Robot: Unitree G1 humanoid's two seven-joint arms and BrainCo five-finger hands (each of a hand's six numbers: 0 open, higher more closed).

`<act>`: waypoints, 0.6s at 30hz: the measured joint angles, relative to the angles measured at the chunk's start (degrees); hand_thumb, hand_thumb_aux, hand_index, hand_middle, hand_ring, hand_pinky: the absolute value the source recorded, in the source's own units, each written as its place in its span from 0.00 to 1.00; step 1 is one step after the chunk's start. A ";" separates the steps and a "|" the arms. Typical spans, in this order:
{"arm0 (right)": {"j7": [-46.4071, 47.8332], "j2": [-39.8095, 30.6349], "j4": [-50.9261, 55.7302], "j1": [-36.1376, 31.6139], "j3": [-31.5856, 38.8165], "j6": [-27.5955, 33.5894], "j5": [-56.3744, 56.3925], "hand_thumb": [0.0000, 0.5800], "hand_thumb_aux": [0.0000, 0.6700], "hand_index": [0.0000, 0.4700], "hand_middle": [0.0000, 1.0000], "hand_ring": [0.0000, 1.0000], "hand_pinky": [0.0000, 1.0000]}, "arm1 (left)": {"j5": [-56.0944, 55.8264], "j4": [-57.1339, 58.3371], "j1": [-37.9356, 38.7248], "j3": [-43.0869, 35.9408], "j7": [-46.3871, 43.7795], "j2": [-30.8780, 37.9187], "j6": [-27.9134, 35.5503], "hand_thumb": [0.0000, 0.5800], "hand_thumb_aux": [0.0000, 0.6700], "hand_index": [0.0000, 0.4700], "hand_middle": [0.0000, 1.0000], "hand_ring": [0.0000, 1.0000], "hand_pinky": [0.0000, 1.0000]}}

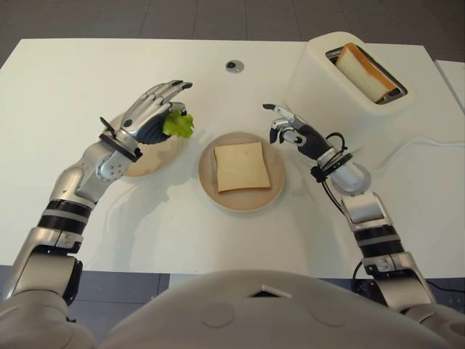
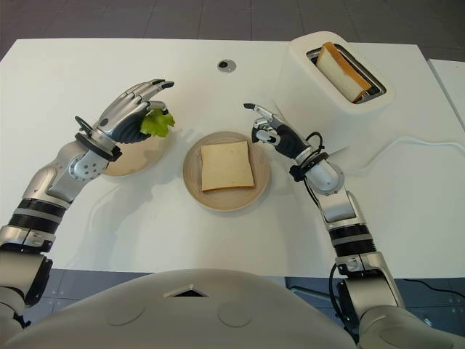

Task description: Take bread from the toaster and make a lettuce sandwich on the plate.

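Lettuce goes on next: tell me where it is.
The lettuce is on the left, by the left hand, at the dish's right edge, near the plate.

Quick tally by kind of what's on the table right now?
Bread slices: 2
Plates: 2
Lettuce leaf: 1
Toaster: 1
Total: 6

One bread slice (image 2: 227,166) lies on our plate (image 2: 218,202); a second slice (image 2: 341,71) stands in the toaster (image 2: 312,91). Our left hand (image 2: 127,113) seems to grip the lettuce (image 2: 156,123) over another dish (image 2: 134,164); our right hand (image 2: 277,135) hovers empty.
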 measured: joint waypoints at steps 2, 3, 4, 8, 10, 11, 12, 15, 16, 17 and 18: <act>-1.08 0.14 -0.57 -0.17 -1.71 0.10 0.46 0.00 0.00 0.00 0.56 0.56 0.56 | 0.21 -0.08 -0.01 -1.02 -0.50 -1.61 0.00 1.00 1.00 1.00 0.00 0.00 0.00; -1.53 0.41 -0.85 -0.47 -2.74 0.16 1.24 0.00 0.00 0.00 0.56 0.56 0.56 | 0.67 -0.29 -0.02 -2.00 -0.82 -2.48 0.03 1.00 1.00 1.00 0.00 0.00 0.00; -1.80 0.47 -1.15 -0.79 -3.43 0.20 2.04 0.00 0.00 0.00 0.56 0.56 0.56 | 1.44 -0.52 -0.05 -2.63 -0.93 -3.38 0.14 1.00 1.00 1.00 0.00 0.00 0.00; -2.34 1.71 -2.64 -1.20 -4.96 0.23 3.23 0.00 0.00 0.00 0.56 0.56 0.56 | 3.08 4.14 -3.39 -6.67 -0.75 -9.87 1.29 1.00 1.00 1.00 0.00 0.00 0.00; -2.55 1.99 -3.24 -1.33 -5.45 0.26 3.80 0.00 0.00 0.00 0.56 0.56 0.56 | 4.58 7.48 -5.63 -8.26 0.50 -13.11 2.27 1.00 1.00 1.00 0.00 0.00 0.00; -2.56 2.13 -3.63 -1.49 -5.55 0.27 4.35 0.00 0.00 0.00 0.56 0.56 0.56 | 6.18 9.85 -7.16 -9.63 1.50 -14.77 3.30 1.00 1.00 1.00 0.00 0.00 0.00; -2.55 2.29 -3.97 -1.55 -5.56 0.32 4.38 0.00 0.00 0.00 0.56 0.56 0.56 | 7.39 11.63 -8.03 -10.73 2.20 -16.08 3.99 1.00 1.00 1.00 0.00 0.00 0.00; -2.47 2.32 -4.53 -1.53 -5.76 0.46 4.59 0.00 0.00 0.00 0.56 0.56 0.56 | 9.56 13.19 -8.30 -13.90 3.00 -18.07 4.31 0.98 0.87 0.87 0.00 0.00 0.00; -2.47 2.32 -4.74 -1.47 -5.93 0.55 4.63 0.00 0.00 0.00 0.56 0.56 0.56 | 10.24 13.25 -8.29 -14.79 3.04 -18.53 4.09 0.98 0.86 0.86 0.00 0.00 0.00; -2.47 2.32 -5.06 -1.37 -6.13 0.66 4.65 0.00 0.00 0.00 0.56 0.56 0.56 | 10.62 13.25 -8.25 -15.80 3.02 -18.79 3.78 0.98 0.87 0.87 0.00 0.00 0.00; -2.47 2.32 -5.39 -1.33 -6.22 0.76 4.66 0.00 0.00 0.00 0.56 0.56 0.56 | 10.73 13.25 -8.13 -16.70 2.82 -19.05 3.36 0.98 0.87 0.87 0.00 0.00 0.00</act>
